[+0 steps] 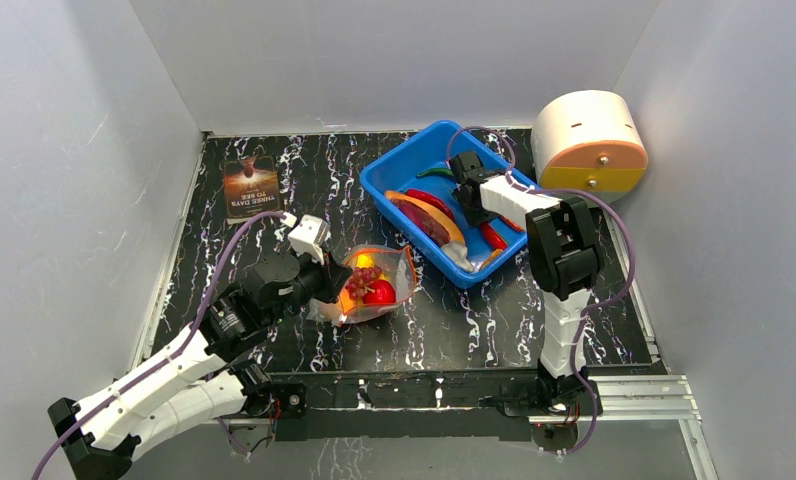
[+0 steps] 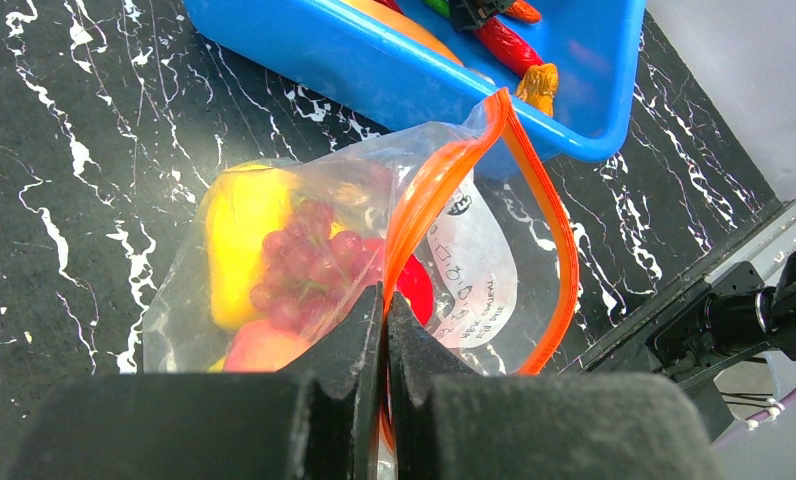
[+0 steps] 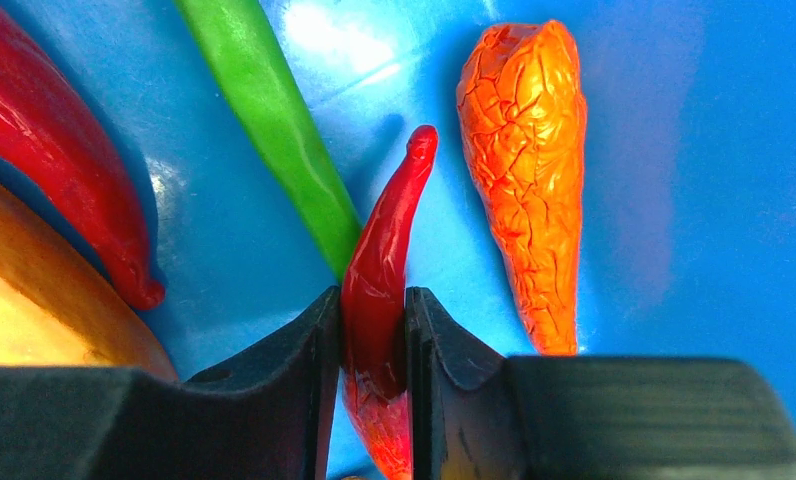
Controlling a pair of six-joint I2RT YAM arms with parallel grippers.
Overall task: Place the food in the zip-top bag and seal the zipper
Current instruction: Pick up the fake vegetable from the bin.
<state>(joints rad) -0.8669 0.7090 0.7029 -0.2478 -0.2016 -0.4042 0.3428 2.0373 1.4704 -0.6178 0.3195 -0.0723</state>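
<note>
Between right fingers (image 3: 274,375), wrist view reveals red chili (image 3: 379,290).

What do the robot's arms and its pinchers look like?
The left arm and right arm have white shells with chunky black joints. A thin purple cable loops along each one. The left gripper and right gripper each end in two flat, black, wedge-shaped fingers.

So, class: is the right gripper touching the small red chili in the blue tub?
Touching. The right wrist view shows the right gripper with both fingers pressed against the red chili, no gap on either side.
</note>
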